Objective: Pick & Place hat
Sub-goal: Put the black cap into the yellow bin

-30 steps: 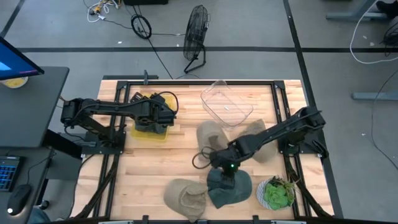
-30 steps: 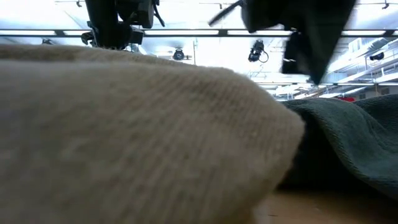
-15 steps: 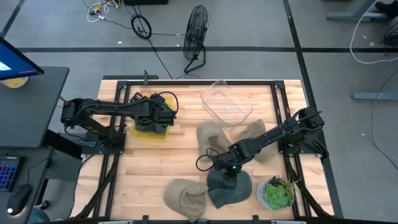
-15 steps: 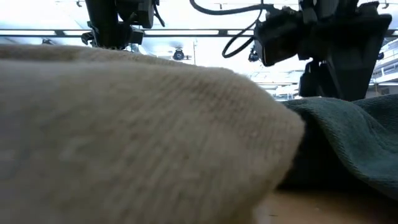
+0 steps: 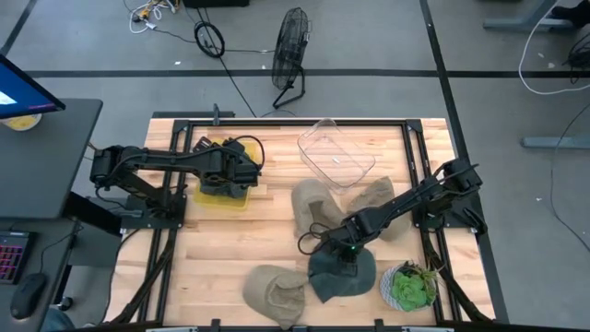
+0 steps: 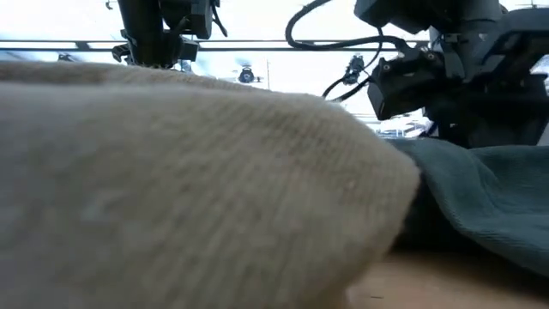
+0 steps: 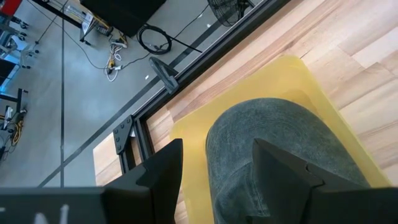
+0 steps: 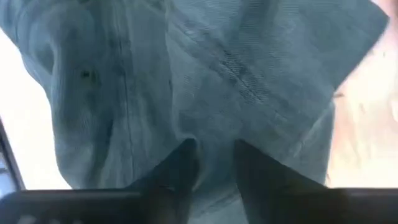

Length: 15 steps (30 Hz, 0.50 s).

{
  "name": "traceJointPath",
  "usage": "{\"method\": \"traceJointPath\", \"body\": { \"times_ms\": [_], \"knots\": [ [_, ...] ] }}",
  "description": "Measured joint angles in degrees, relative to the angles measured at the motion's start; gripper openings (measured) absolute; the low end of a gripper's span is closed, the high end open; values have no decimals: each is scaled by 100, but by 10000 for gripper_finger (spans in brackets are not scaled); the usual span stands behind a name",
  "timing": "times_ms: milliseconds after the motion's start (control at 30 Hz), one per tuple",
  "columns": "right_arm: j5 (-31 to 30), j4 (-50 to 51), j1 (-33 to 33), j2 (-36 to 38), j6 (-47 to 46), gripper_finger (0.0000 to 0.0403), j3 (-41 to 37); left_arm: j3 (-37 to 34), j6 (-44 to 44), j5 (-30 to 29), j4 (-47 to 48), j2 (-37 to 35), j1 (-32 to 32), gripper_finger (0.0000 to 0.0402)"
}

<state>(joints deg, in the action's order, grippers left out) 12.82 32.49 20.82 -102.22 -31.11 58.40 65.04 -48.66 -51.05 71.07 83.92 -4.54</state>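
Grey-green knit fills the right wrist view: the dark hat (image 5: 339,275) lies flat near the table's (image 5: 221,249) front edge, right of centre, and the right gripper (image 5: 345,251) is down on its rear part. Its two fingers (image 8: 180,168) stand a little apart with a ridge of cloth between them, pressed into the fabric but not visibly pinched. In my judgement the grasp is at its start, and the main risk is a thin bite. If the fingers take only the top layer of this soft knit, the hat could slide out on the lift, or hang lopsided and drag.

A second risk is the neighbours. A tan hat (image 5: 277,290) lies just beside the dark one toward the front-left, its edge touching or overlapping it; which, I cannot tell. A lifted hem could tug it along. A potted plant (image 5: 410,285) sits close by at the front-right corner, and a swinging hat or the arm could knock it. Two more tan hats (image 5: 315,205) lie just behind the gripper, under the arm's reach.

The left gripper (image 7: 214,174) waits near the back-left corner over a yellow tray (image 5: 221,197) that holds another grey hat (image 7: 273,155), fingers partly open. A clear bin (image 5: 334,153) stands at the back edge, centre.
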Motion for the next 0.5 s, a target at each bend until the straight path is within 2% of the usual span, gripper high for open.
{"method": "traceJointPath", "body": {
  "times_ms": [167, 333, 500],
  "knots": [
    [102, 24, -16, -6, 276, 17, -46, 0, 5, 0, 0, 0, 0, 197],
    [382, 224, -46, -4, 482, 9, 204, 0, 309, 2, 2, 0, 16, 197],
    [252, 1174, -46, 33, 1180, 4, 907, 0, 799, 96, 2, 0, 184, 197]
  ]
}}
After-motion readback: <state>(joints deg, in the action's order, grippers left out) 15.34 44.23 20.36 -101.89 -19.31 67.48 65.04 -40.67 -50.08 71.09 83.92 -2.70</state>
